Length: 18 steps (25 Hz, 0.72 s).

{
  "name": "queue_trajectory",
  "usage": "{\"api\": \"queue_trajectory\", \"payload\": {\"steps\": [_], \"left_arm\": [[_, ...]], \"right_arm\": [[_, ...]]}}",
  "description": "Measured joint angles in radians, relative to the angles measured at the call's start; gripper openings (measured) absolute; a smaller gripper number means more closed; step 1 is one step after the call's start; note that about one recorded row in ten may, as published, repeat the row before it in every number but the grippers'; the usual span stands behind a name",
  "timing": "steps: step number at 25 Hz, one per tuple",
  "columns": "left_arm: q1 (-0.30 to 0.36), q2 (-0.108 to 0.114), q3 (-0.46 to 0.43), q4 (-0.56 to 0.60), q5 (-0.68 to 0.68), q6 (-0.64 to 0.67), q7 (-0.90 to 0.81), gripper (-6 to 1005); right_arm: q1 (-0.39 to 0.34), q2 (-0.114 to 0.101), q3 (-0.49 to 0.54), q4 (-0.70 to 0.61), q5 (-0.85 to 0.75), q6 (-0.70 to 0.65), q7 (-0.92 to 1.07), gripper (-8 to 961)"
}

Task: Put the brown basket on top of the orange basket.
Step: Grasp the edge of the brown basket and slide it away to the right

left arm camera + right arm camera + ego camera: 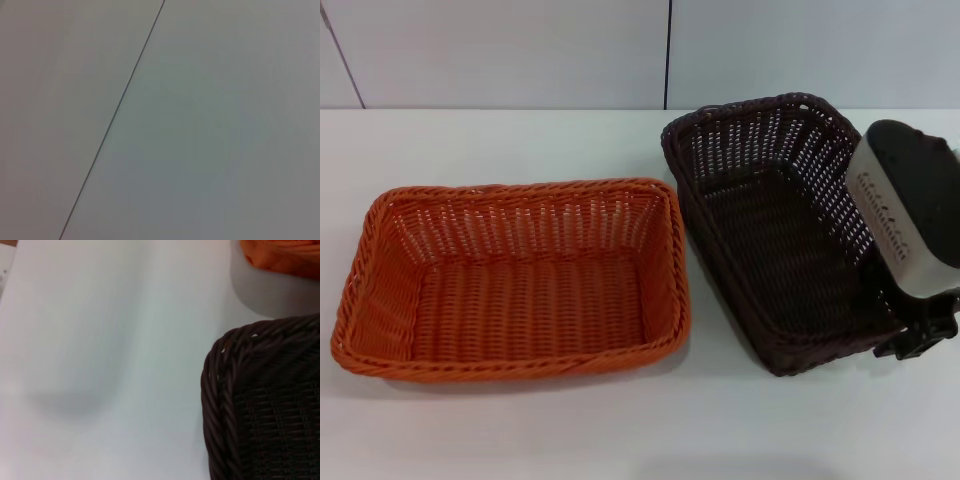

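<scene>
All I could see of my robot was the right arm (905,205) in the head view: a rounded wrist housing with a matte black top and a silver-grey side band carrying small dark markings I couldn't read. Below it hung the black right gripper (920,335), angular and blocky. My left arm showed nowhere.

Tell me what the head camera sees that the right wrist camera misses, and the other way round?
Only the head view shows both baskets whole: the orange basket flat on the white table, the brown basket tilted beside it, and the right arm's claw at the brown basket's near right corner. Only the right wrist view shows that basket's braided rim close up at one corner. Both share the brown basket, a bit of orange basket and the table. The left claw appears in neither.
</scene>
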Motion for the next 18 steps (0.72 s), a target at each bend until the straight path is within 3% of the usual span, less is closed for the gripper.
{"api": "queue_trajectory", "payload": {"steps": [10, 16, 18], "left_arm": [[0.015, 0.000, -0.006, 0.000, 0.000, -0.023, -0.003, 455], [0.020, 0.001, -0.008, 0.000, 0.000, -0.034, -0.003, 454], [0.020, 0.002, -0.008, 0.000, 0.000, -0.035, -0.003, 454]], "right_arm": [[0.006, 0.029, 0.008, -0.006, -0.016, -0.010, -0.002, 427], [-0.002, 0.045, 0.024, -0.041, -0.037, -0.015, 0.005, 196], [-0.010, 0.056, 0.027, -0.063, -0.056, -0.014, 0.009, 160]]}}
